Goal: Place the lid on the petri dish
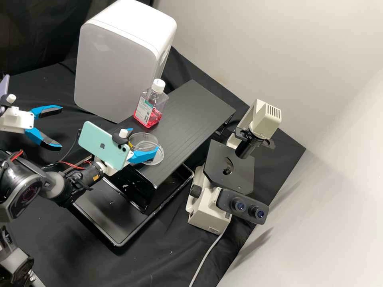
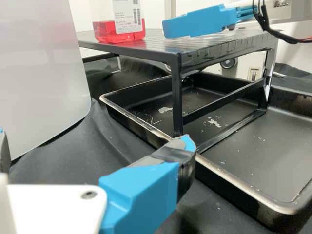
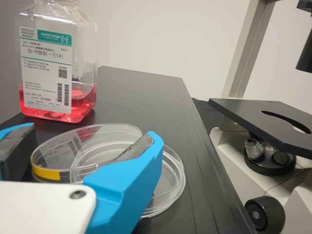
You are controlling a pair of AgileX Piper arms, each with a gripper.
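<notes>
- You are in the middle of the job, I think. The lid is in the gripper but is not yet sitting right on the dish.
- Your right gripper (image 3: pixel 90 136) has one blue finger on each side of the clear round plastic lid with a yellow strip (image 3: pixel 53 155). It looks like it is pinching the lid by its rim.
- I take the held piece to be the lid, but I cannot be sure.
- The lid lies partly over the wide, flat, clear petri dish (image 3: pixel 168 183). It covers one side only. The side toward the white microscope (image 1: pixel 223 191) is bare.
- Both are on the black ridged shelf (image 3: pixel 161 107), near its edge and not far from the square clear bottle of pink liquid (image 3: pixel 56 73).
- Next, I think you need to move the lid toward the microscope side until the two circles line up. Keep it flat, bring it down, then let go.
- One blue finger lies over the dish, so it could bump the rim. Go slowly.
- The lid is see-through, thin and shiny, with a taller wall than the dish. It looks light and could slip.
- Your left gripper (image 1: pixel 60 127) is spread wide and holds nothing. It hangs over the black cloth worktop (image 1: pixel 60 247), well apart from the shelf.
</notes>
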